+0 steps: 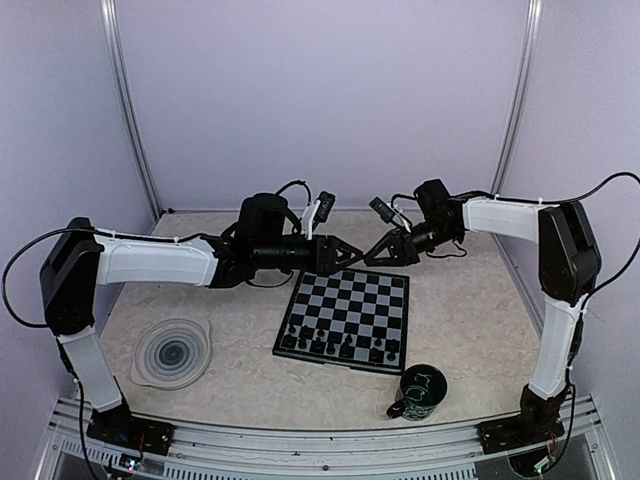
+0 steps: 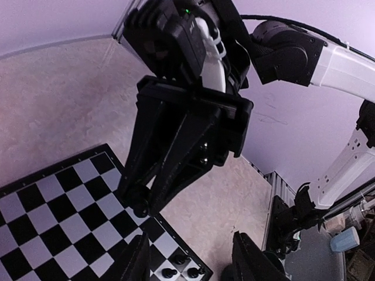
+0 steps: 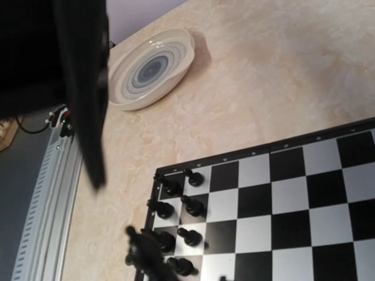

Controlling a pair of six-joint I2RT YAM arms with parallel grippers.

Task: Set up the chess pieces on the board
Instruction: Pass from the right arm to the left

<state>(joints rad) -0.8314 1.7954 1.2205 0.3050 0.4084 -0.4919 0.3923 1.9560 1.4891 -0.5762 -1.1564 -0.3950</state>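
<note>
The board (image 1: 345, 300) lies at the table's middle, with two rows of black chess pieces (image 1: 340, 345) along its near edge. My right gripper (image 1: 373, 257) hangs over the board's far edge, shut on one small black chess piece (image 2: 139, 205). In the right wrist view that held piece (image 3: 143, 257) is a dark blur at the bottom, above the standing pieces (image 3: 193, 205). My left gripper (image 1: 352, 255) faces the right one tip to tip. Its fingers (image 2: 137, 260) stand apart in the left wrist view, just below the held piece, with nothing between them.
A round grey spiral-patterned plate (image 1: 172, 352) sits at the near left of the table. A dark green mug (image 1: 420, 392) stands near the board's near right corner. Lilac walls close in the table on three sides.
</note>
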